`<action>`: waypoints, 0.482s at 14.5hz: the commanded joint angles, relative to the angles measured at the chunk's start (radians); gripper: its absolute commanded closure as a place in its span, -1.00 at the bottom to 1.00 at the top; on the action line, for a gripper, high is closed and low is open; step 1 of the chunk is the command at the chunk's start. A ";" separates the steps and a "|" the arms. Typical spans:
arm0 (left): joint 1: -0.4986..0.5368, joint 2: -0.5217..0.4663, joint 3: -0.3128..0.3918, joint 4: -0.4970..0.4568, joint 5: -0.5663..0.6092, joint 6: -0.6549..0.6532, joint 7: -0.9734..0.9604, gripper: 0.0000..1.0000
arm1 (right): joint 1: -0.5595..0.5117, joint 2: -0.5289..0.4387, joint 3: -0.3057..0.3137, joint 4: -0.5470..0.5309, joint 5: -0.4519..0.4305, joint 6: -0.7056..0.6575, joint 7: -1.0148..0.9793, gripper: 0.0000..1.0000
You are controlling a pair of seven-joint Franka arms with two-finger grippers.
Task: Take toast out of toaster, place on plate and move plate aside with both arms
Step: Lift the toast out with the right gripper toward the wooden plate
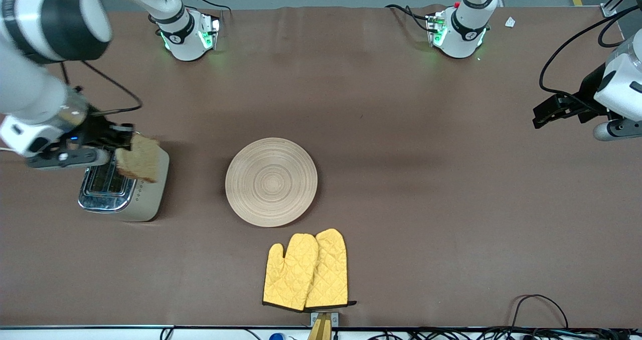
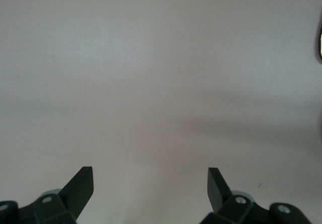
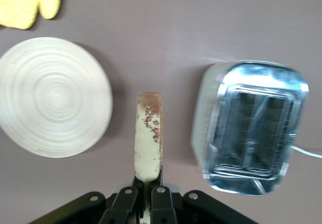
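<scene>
The right pincer point(image 1: 118, 142) hangs over the toaster point(image 1: 123, 189), at the right arm's end of the bench point(image 1: 401, 179), clamped on the toast point(image 1: 139, 158). The slice stands on edge, held by one edge, its long axis running out from the fingers toward four o'clock in the front view. Open brown surface separates the toaster from the plate point(image 1: 271, 182), which lies flat mid-bench. The oven mitts point(image 1: 307, 271) sit at the plate's six o'clock, just apart from its rim. The left pincer point(image 1: 544, 113) waits with fingers spread apart over bare bench at the left arm's end.
</scene>
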 commanded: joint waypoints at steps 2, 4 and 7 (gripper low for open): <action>-0.003 0.020 -0.002 0.027 0.001 -0.006 0.013 -1.00 | 0.134 0.128 -0.010 0.008 -0.018 0.098 0.089 0.96; -0.003 0.028 -0.002 0.027 0.001 -0.006 0.013 -1.00 | 0.139 0.199 -0.010 0.010 0.077 0.196 0.093 0.99; -0.006 0.035 -0.004 0.027 0.001 0.005 0.013 -1.00 | 0.128 0.272 -0.010 0.002 0.394 0.259 0.083 0.99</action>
